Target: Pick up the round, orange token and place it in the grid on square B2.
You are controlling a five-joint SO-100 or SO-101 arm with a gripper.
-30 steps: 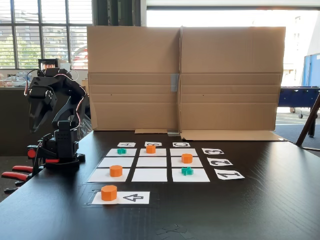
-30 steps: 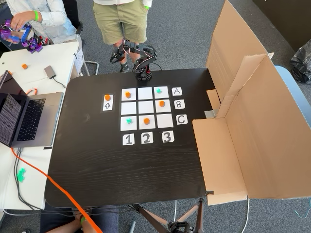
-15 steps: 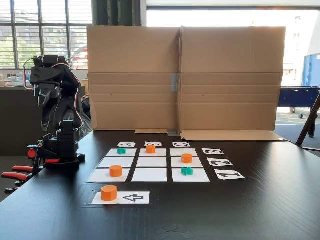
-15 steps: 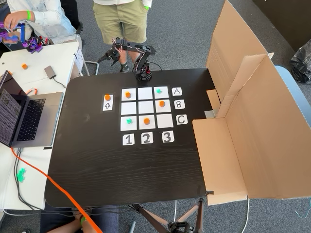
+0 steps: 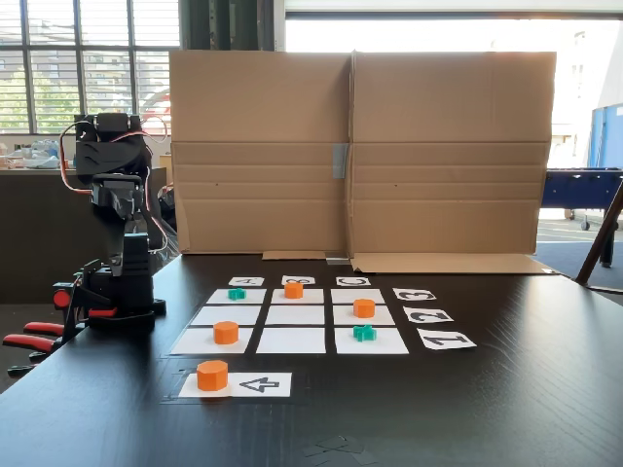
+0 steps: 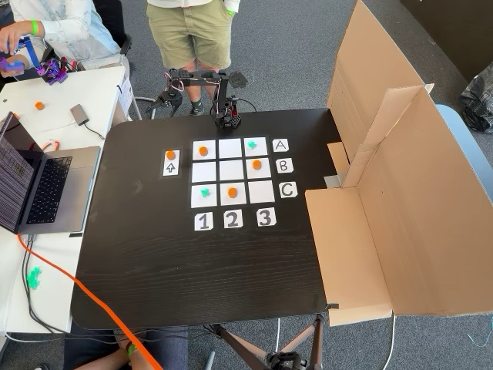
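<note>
The black arm's jaws (image 6: 171, 79) hang off the black counter (image 6: 154, 247), gap unreadable; far from them, the small round orange plastic token (image 5: 212, 375) sits beside the white paper grid (image 5: 292, 340), whose centre square B2 (image 6: 230, 169) is bare.

In a fixed view, the token (image 5: 211, 375) lies before the grid (image 5: 292, 341), left of the arrow (image 5: 259, 384).

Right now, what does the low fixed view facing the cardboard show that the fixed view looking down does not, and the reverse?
Facing the cardboard: windows behind the arm, red tool handles beside its base. Looking down: a laptop, a person in shorts, an orange cable. Both: the grid with square B2 bare, and the orange token on the arrow strip.
</note>
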